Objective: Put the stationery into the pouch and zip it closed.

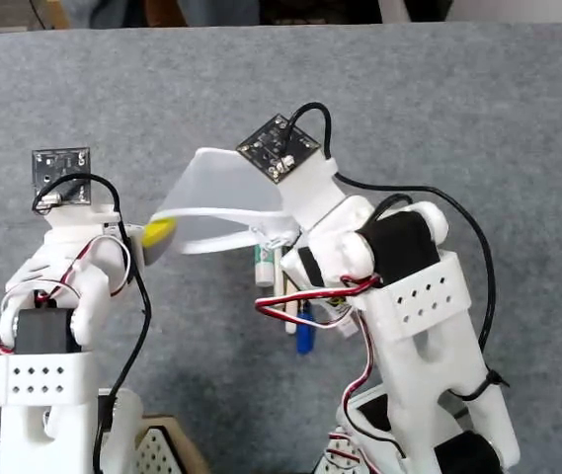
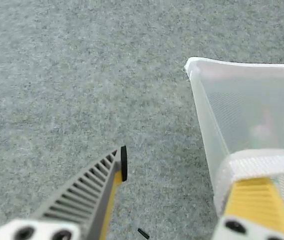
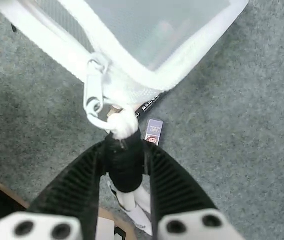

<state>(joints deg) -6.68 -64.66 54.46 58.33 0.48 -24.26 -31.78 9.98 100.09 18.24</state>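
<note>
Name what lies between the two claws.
The white mesh pouch spans that stretch in the high view, one end at the left claw, the other at the right claw, which is shut on the pouch's pull cord.

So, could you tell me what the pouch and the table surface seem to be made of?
The pouch looks like translucent white mesh or plastic, matte, with woven tape edging; shapes show faintly through it. The table surface looks like grey felt or short-pile carpet, given its fuzzy, mottled texture.
</note>
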